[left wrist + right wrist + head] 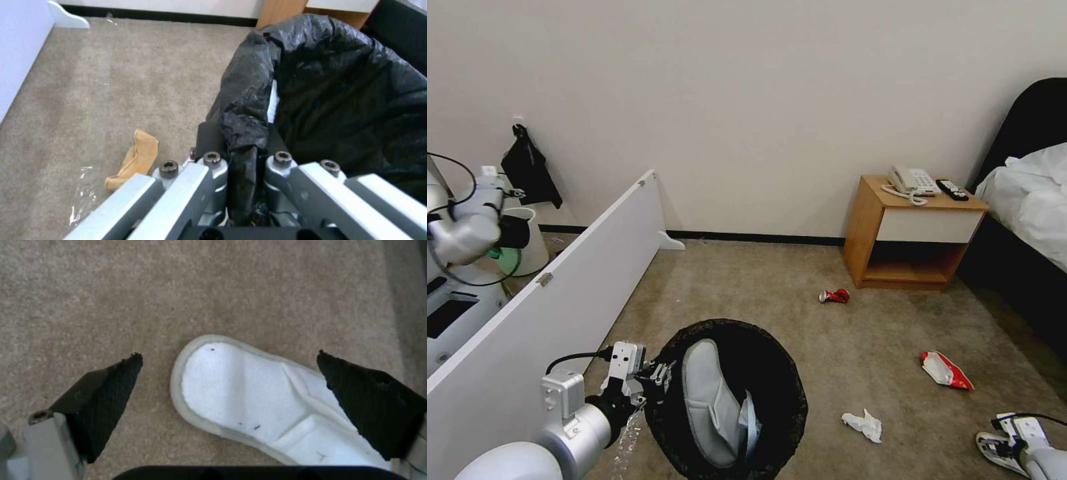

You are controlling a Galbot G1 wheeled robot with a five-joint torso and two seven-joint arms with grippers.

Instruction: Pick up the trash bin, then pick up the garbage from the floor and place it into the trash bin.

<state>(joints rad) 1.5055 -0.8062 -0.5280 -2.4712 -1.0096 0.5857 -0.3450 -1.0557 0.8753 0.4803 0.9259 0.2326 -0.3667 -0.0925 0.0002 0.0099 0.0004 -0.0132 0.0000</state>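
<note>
Head view: the left gripper (660, 375) is clamped on the near-left rim of the bin (787, 393), which is lined with a black bag and held low in front of the robot. Inside it a white slipper (710, 400) lies on its side, with a bit of blue cloth (750, 420) just to its right. On the carpet (760, 287) to the right lie a crushed red can (834, 296) far off near the nightstand (917, 230), a red-white packet (946, 371) nearer, and a white tissue (864, 425) nearer still, all well apart. At the near right corner the right gripper (1006, 445) hangs over a second slipper (994, 450) on the carpet. A white board (554, 300) stands along the left.

Left wrist view: the left gripper (242, 160) pinches the folded black liner and rim of the bin (347, 100) between closed fingers (209, 140). A brown paper bag (135, 158) lies on the carpet (111, 83) just left of the gripper.

Right wrist view: the right gripper (229, 368) is spread wide, its black pads (111, 386) on either side of the second slipper (249, 396), which lies flat, sole down, on the carpet (200, 290). The pads sit apart from the slipper, gripping nothing.
</note>
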